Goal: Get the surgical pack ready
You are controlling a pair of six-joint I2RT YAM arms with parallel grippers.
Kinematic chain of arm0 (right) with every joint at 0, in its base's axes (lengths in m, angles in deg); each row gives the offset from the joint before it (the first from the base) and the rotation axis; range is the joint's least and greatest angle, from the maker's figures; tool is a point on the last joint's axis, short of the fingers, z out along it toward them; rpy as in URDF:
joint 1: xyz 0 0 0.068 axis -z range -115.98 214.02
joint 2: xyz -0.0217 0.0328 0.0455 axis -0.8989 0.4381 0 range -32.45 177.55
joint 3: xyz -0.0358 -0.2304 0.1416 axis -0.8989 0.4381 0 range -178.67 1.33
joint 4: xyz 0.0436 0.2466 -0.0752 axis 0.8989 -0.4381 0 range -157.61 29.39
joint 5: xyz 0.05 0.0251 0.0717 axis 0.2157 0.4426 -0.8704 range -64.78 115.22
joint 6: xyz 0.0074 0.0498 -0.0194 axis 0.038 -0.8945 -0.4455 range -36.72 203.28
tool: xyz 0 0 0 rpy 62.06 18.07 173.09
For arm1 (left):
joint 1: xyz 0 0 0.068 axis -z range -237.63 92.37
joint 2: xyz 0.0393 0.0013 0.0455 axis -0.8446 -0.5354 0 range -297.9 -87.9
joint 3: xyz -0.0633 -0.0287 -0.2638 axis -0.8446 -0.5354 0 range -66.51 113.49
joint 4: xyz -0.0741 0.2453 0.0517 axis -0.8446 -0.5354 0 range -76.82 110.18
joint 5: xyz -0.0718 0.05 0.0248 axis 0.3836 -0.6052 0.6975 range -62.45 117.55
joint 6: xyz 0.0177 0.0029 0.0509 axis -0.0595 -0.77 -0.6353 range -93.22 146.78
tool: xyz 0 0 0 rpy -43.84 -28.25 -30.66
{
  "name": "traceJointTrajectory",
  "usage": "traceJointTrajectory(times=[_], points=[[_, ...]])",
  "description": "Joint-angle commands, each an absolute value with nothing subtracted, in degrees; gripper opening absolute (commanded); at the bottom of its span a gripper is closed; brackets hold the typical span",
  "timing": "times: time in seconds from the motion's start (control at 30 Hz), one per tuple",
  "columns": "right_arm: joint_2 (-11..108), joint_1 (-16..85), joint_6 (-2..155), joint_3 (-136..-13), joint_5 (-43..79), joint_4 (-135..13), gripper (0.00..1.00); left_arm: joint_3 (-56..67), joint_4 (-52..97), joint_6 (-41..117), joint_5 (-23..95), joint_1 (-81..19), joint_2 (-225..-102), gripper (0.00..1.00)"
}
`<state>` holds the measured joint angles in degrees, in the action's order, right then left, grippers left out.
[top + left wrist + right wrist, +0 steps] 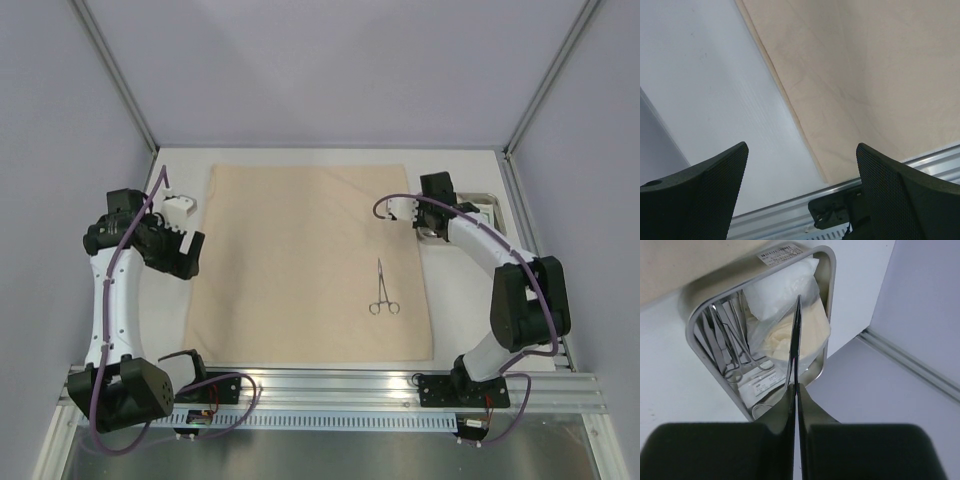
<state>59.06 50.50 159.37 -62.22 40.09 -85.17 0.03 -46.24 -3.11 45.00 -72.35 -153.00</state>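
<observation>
The tan cloth sheet (300, 260) lies spread flat in the middle of the table. One steel scissor-handled clamp (381, 290) rests on its right part. The steel tray (488, 204) stands to the right of the cloth; in it lie more clamps (730, 352), a white packet (780, 287), a yellowish gauze pack (815, 332) and a small labelled packet (760, 382). My right gripper (796, 387) hangs over the tray, shut on thin tweezers (796, 335) seen edge-on. My left gripper (802, 145) is open and empty above the cloth's (880, 75) left edge.
The metal rail (330, 385) with both arm bases runs along the near edge. Grey walls and frame posts close in the back and sides. White tabletop (715, 100) shows left of the cloth. The right wall's edge (910, 360) passes close to the tray (827, 300).
</observation>
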Motion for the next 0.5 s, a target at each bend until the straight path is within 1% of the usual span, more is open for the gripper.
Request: traceJointTrajectory(times=[0.0, 0.23, 0.47], points=[[60.89, 52.59, 172.11, -60.99, 39.98, -76.02, 0.00, 3.53, -46.80, -2.66, 46.18, -72.48, -153.55, 0.98], [65.64, 54.61, 175.65, -59.59, 40.51, -70.81, 0.01, 5.21, -46.71, -0.73, 45.48, -72.48, -154.61, 0.98], [64.94, 55.93, 177.05, -53.18, 38.50, -64.93, 0.01, 5.21, -46.53, -0.37, 45.48, -72.57, -155.31, 0.98]])
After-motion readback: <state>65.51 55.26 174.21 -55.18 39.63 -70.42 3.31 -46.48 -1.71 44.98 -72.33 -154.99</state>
